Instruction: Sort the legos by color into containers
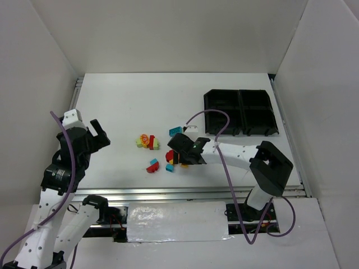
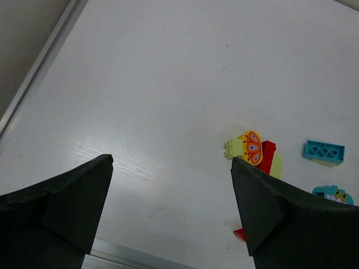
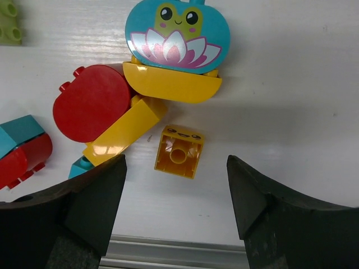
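The right pincer (image 3: 175, 182) is being held released, jaws apart, nothing grasped. A yellow cube (image 3: 179, 151) is lying between the jaws, touching neither. Just beyond it, a yellow bar (image 3: 120, 134), a red brick (image 3: 92, 106) and a frog brick (image 3: 176, 33) are lying clustered. The tray (image 1: 240, 106) is standing well apart from this pincer, farther across the table (image 2: 168, 84). The left pincer (image 2: 171, 168) is being held released above the table, with legos (image 2: 252, 148) lying ahead to its right.

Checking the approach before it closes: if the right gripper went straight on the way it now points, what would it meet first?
The right gripper would most likely meet the small orange-yellow brick, which lies on the table between its open jaws. How far above the brick it hangs is unclear.
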{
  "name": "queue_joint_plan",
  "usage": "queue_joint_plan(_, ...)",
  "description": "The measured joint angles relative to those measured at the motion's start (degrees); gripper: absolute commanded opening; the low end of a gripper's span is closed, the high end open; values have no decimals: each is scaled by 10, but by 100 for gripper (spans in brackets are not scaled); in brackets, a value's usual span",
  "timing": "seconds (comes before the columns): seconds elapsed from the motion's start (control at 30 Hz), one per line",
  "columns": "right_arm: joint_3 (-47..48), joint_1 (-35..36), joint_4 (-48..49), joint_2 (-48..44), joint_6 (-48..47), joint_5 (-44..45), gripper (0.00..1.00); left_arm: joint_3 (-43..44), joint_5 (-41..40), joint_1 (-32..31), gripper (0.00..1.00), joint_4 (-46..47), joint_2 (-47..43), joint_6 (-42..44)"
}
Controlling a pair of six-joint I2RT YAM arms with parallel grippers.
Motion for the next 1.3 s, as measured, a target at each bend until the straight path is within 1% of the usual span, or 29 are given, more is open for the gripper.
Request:
queue_joint_plan(0.1,-2,0,5,15,1,0,76,0,1,0,99,0,0,0)
queue_joint_plan(0.17,-4,1,5,21,3,0,76,0,2,0,99,0,0,0)
queue_joint_plan(0.37,-15,1,17,24,6,0,67,0,3,0,100,0,-4,0)
queue_joint_plan(0.53,-18,1,26,42,6,1,66,0,4,0,99,0,-7,0)
queue_joint_plan(0.63,-17,1,27,61,4,7,60,0,4,0,100,0,-7,0)
queue_joint_plan(0.7,-18,1,28,61,2,10,52,0,4,0,100,0,-7,0)
queue_joint_plan(0.8,-19,1,30,61,1,16,13,0,4,0,100,0,-7,0)
queue_joint_plan(0.83,-19,1,31,61,2,16,4,0,4,0,100,0,-7,0)
queue_joint_plan(1.0,-24,2,17,39,4,23,2,-3,5,0,99,0,-7,0)
queue_joint_plan(1.07,-27,1,4,6,2,31,2,-3,6,0,100,0,-7,0)
queue_joint_plan(1.17,-25,-12,-10,-67,-13,40,1,-3,8,0,100,0,-7,0)
queue_joint_plan(1.23,-12,-49,-17,-109,-38,38,0,-3,10,0,100,0,-7,0)
queue_joint_plan(1.3,16,-108,-19,-123,-66,35,0,-3,12,0,100,0,-7,1)
